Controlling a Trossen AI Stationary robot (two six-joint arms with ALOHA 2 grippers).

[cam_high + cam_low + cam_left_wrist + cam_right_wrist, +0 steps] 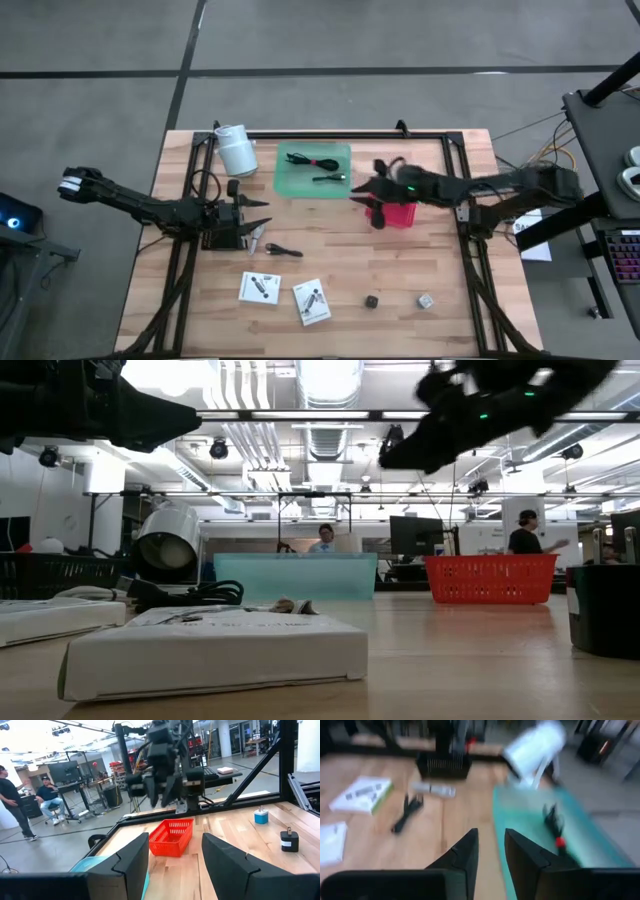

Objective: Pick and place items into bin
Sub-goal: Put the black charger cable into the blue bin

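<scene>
The green bin serves as landmark. It already holds cables, one with a red band. On the tabletop, nearer the front edge than the bin, lie a black cable, a silver metal piece, two white cards, a dark cube and a pale cube. The cable looks light and floppy, best pinched mid-bundle; the cards are thin, probably needing an edge grip. The right gripper hovers just beside the bin, over a red basket, fingers parted, empty. The left gripper, open and empty, hovers high beside the metal piece.
</scene>
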